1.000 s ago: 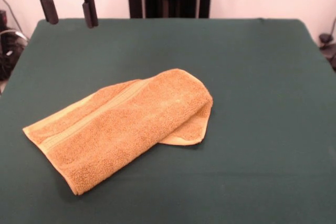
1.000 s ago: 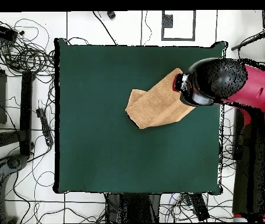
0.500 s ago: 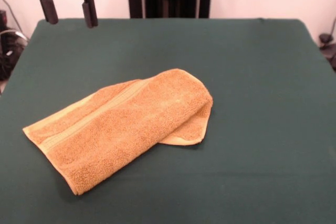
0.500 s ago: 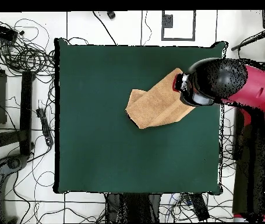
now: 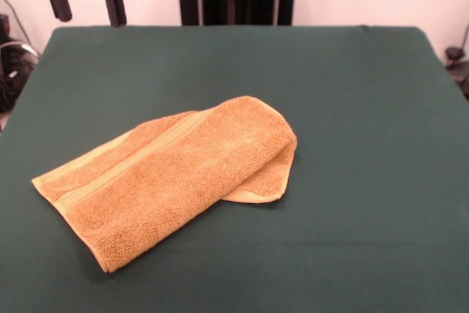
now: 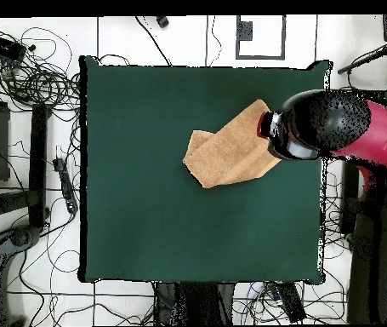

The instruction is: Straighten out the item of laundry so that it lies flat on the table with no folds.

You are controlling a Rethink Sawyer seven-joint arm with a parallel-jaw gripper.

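Table (image 5: 352, 108), dark green cloth, filled most of the front view, bare apart from one item. Arm (image 6: 362, 128), red and black, hung over the table's edge in the overhead view, covering one end of the towel there. Towel (image 5: 172, 177), golden-tan terry, lay left of centre in the front view, folded over on itself: top layer doubled across, lower layer peeking out at the right end as a paler hem corner (image 5: 260, 192). Woven band (image 5: 132, 159) ran along the upper long side. No tag seen. Gripper (image 5: 84, 1) sat high at the top-left edge of the front view, well apart from the towel, two dark fingers (image 5: 113, 5) spread wide with nothing between them.

Judgement: soft, light, limp cloth, some grip from the pile, likely to drag rather than slide on the table cloth. Best hold looked like the top layer's free edge near the rounded fold at right, pinched shallow so only one layer lifts, then peeled back across.
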